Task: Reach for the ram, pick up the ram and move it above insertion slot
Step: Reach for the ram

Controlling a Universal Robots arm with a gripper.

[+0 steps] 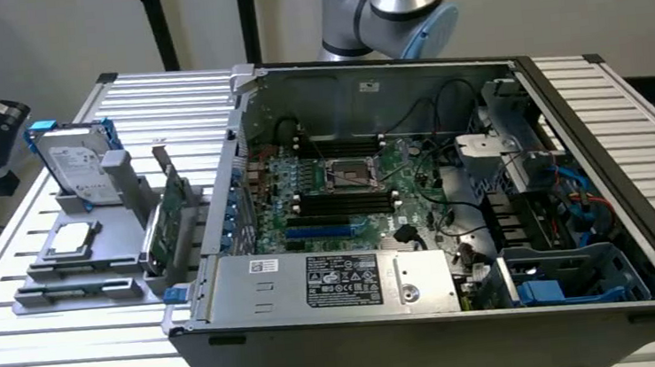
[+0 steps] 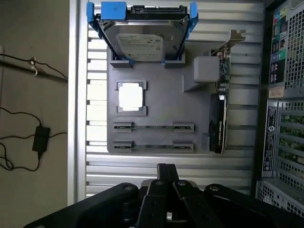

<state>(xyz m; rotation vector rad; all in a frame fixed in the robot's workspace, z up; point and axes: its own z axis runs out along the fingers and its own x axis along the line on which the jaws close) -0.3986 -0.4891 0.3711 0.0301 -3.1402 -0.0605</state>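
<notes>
Two narrow grooves run side by side across the near end of the grey holder (image 2: 161, 104). In the wrist view each carries a thin dark line between its end clips. You will find the ram (image 2: 153, 146) there, standing on its edge and seen edge-on. I cannot tell from these views whether both grooves are filled.

Your gripper (image 2: 166, 167) hangs above the slatted counter (image 2: 142, 166), just off that end of the holder and apart from the ram. Its jaws are pressed together with nothing between them.

Further along the holder lie:
- a pale square processor chip (image 2: 130, 97) in its recess;
- a hard drive (image 2: 142, 40) in a blue bracket at the far end;
- a wider card (image 2: 218, 123) with a metal bracket, standing on edge along the side nearest the computer case.

In the exterior view the open computer case (image 1: 437, 352) sits on the counter to the exterior view's right of the holder. The motherboard (image 1: 403, 163) is exposed, and the long black insertion slots (image 1: 342, 202) lie near its middle, well apart from the ram. The arm (image 1: 389, 0) rises behind the case.
</notes>
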